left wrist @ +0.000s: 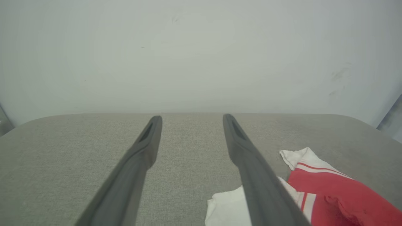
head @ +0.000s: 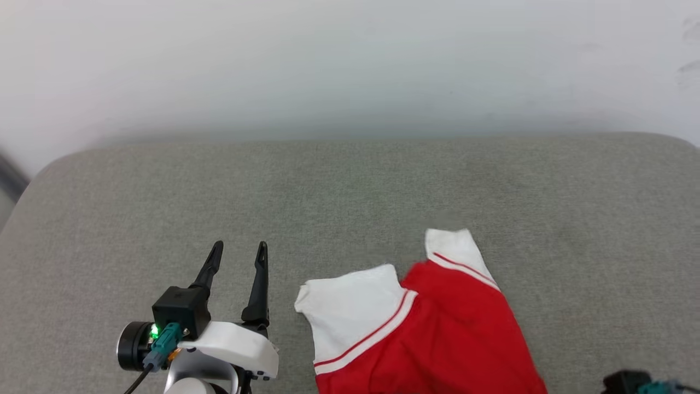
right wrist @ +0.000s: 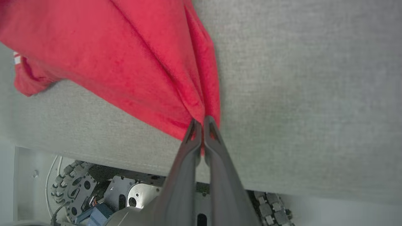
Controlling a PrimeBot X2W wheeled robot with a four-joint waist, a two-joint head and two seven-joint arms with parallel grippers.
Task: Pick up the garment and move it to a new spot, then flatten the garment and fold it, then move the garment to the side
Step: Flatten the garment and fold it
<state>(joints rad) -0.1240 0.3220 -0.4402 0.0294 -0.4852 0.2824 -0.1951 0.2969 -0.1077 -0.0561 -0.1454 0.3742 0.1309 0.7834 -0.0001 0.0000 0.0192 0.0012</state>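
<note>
Tabletop (head: 350,186): grey fabric cover, rounded corners, set against a pale wall (head: 350,65).

Garment (head: 454,328): red jersey with white short sleeves and red-striped white trim. In the head view it lies on the tabletop right of centre, at the near side, and runs off the bottom edge. One white sleeve spreads flat towards the robot's left. The other points towards the far side. The print is not visible.

Left claw (head: 240,244): released, the two dark fingers standing well apart with nothing between them. It is over bare tabletop, just beside the left white sleeve and not touching it. The left wrist view confirms the spread fingers (left wrist: 192,118), with the garment (left wrist: 333,194) off to their right. It is not in contact with the tabletop (left wrist: 62,141).

Right claw (right wrist: 202,121): clenched on the red fabric of the garment (right wrist: 125,56), fingertips together at an edge of the cloth. Folds gather into the pinch point. The grip is close to the near edge of the tabletop (right wrist: 314,94), below which the robot's wheeled base (right wrist: 72,188) is visible
</note>
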